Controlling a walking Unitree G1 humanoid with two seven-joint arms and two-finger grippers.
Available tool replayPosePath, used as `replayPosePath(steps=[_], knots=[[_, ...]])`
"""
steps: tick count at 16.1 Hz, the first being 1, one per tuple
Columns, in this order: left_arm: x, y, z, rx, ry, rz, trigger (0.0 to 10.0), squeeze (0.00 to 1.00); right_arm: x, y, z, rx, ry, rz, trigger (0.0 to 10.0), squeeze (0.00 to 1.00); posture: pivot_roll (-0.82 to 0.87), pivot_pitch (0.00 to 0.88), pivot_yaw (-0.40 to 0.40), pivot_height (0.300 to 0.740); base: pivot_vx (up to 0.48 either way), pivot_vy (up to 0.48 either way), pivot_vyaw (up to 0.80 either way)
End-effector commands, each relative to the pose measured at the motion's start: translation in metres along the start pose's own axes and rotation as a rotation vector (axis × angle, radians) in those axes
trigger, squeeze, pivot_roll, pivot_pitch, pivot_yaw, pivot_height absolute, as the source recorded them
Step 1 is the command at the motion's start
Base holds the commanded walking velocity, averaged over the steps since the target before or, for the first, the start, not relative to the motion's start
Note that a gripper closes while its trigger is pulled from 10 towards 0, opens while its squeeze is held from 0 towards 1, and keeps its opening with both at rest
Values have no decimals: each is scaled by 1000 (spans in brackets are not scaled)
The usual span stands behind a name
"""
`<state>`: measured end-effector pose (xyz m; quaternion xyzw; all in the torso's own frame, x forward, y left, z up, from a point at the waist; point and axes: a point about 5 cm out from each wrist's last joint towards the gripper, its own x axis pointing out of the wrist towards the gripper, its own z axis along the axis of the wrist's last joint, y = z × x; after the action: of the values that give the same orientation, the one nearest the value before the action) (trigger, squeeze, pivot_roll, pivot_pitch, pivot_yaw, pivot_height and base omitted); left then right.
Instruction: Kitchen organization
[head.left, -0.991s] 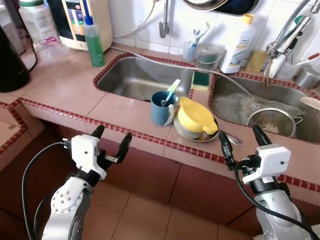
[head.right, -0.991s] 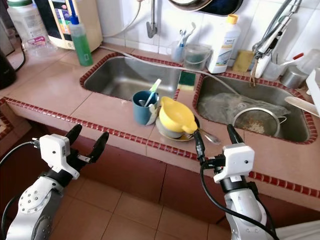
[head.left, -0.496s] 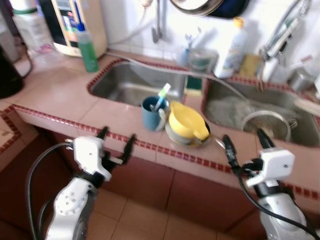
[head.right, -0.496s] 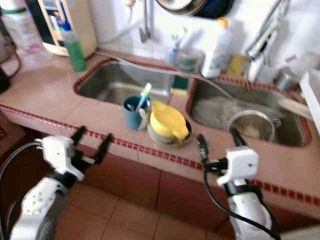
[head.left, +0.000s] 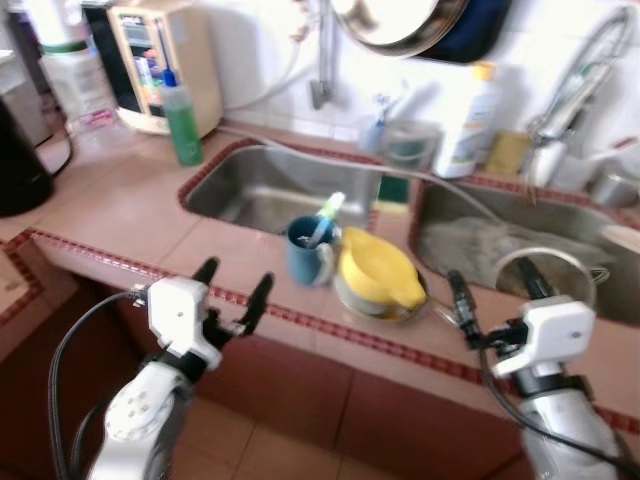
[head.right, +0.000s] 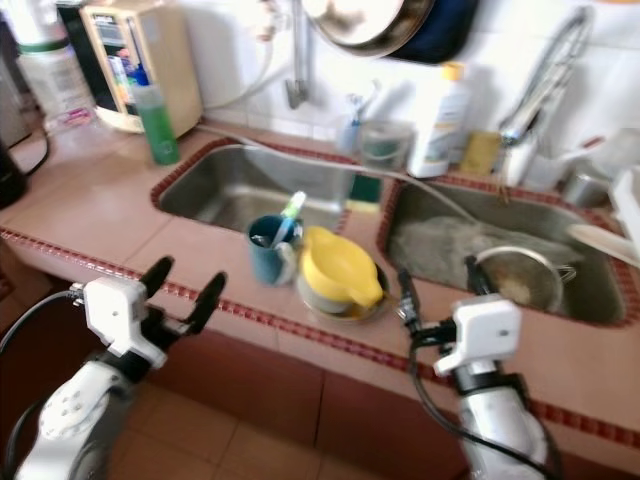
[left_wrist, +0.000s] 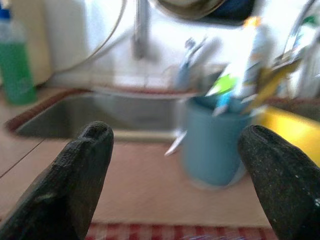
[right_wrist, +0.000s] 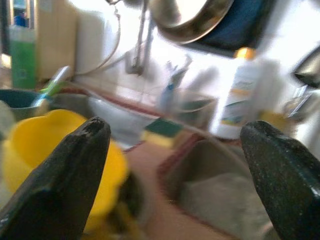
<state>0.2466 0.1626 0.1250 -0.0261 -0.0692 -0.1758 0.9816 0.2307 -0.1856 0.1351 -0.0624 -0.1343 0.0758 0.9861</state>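
Both of the robot's grippers hover empty at the front edge of a tiled kitchen counter (head.left: 130, 215), fingers spread wide. The left gripper (head.left: 232, 287) hangs in front of the counter's red-trimmed lip, and its wrist view looks between the two black fingers (left_wrist: 82, 170) straight at a blue mug (head.left: 309, 251). The right gripper (head.left: 492, 288) is raised over the counter edge just right of the dishes, its parted fingers (right_wrist: 60, 180) framing the green sponge and the right basin in its wrist view, with a yellow pitcher at the left.

The blue mug stands on the counter in front of the left sink basin, holding a toothbrush (head.left: 326, 214) with a green and white handle that leans out to the right. Touching the mug on its right, the yellow pitcher lies tipped on a dark plate (head.right: 342, 305) with a spoon (head.left: 441, 312) beside it.

Behind them, the left steel basin (head.left: 270, 185) sits open, with a green sponge (head.left: 393, 187) on the divider. The right basin (head.left: 500, 235) contains a grey cloth and a metal strainer (head.left: 545, 272). Along the tiled back wall stand a green soap bottle (head.left: 182, 116), a clear cup (head.left: 404, 142) and a white bottle with a yellow cap (head.left: 469, 122). A pan (head.left: 400, 20) hangs above. The head views are slightly blurred.
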Motion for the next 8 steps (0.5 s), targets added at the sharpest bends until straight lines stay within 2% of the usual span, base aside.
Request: replayPosePath(steps=[1,7,8], knots=[[0,-4,3,-8,-12,-16,10000,0,0,-4,5,-21,-9,6,10000,0,-199,85,-19,740,0,0,0],[6,-23,4,2,-7,-135,10000,0,2,4,3,-18,22,111,10000,0,-212,103,-10,740,0,0,0],[11,-32,5,14,-13,-194,10000,0,4,6,3,-23,30,172,10000,0,-221,111,-6,740,0,0,0]])
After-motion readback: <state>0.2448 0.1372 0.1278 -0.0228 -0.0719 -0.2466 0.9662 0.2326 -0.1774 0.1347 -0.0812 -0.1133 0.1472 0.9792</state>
